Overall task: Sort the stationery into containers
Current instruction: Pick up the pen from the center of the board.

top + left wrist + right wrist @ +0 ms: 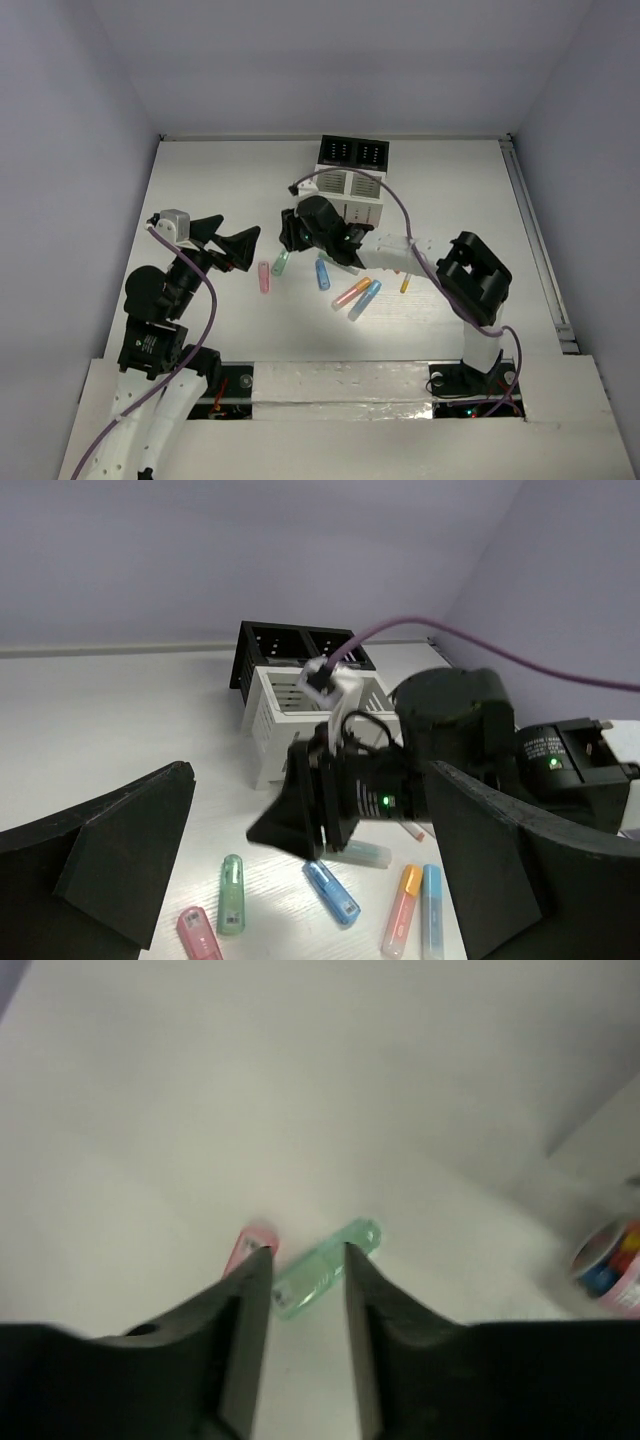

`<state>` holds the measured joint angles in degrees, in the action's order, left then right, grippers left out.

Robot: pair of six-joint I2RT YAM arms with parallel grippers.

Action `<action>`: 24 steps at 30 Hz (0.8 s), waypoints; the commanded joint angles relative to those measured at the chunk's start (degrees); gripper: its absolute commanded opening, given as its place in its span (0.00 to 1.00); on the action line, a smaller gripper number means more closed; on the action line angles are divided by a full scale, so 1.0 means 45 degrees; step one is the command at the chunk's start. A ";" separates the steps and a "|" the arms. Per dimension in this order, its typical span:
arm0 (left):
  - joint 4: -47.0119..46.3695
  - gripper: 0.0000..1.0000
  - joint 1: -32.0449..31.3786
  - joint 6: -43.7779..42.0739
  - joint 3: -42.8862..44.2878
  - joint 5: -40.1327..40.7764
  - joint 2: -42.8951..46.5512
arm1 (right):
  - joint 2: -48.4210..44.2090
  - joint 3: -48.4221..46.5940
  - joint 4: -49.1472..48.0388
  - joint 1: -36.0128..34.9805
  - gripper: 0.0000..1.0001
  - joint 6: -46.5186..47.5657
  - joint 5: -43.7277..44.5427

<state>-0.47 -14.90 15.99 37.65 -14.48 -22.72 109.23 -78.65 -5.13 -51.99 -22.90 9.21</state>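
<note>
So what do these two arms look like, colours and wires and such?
Both arms are chunky black joints with white links. A purple cable loops along the left arm, another along the right arm. The left gripper and right gripper each have two matte black wedge-shaped fingers. A small green light glows on the right wrist.

**Left gripper spread wide, right gripper narrowly parted**

The left arm rises from its base at the left of the bench's near edge. It is folded compactly, with its wrist turned toward the right edge. Its fingers stand far apart.

The right arm climbs from its base at the right of the near edge and bends sharply at the elbow. Its forearm stretches leftward to the middle of the bench. Its gripper tilts down toward the surface, with the fingers close to parallel and only a slim gap between them.
</note>
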 commanded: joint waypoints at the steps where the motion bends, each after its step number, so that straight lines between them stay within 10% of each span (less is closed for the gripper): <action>1: -0.0384 0.99 0.0048 -0.0096 0.0559 0.0093 0.0166 | -0.0310 0.0193 0.0630 -0.0166 0.45 -0.0965 -0.0464; 6: -0.0384 0.99 0.0048 -0.0096 0.0559 0.0073 0.0166 | 0.0861 -0.0196 0.1100 -0.0459 0.69 -0.1455 -0.0544; 24: -0.0267 0.99 0.0048 -0.0096 0.0559 0.0230 0.0205 | 0.3656 -0.2560 0.3343 -0.0459 0.53 -0.1554 -0.0115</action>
<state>-0.10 -14.90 15.94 37.65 -14.06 -22.63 124.22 -87.64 5.45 -53.71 -30.30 7.16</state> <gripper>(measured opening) 0.989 0.554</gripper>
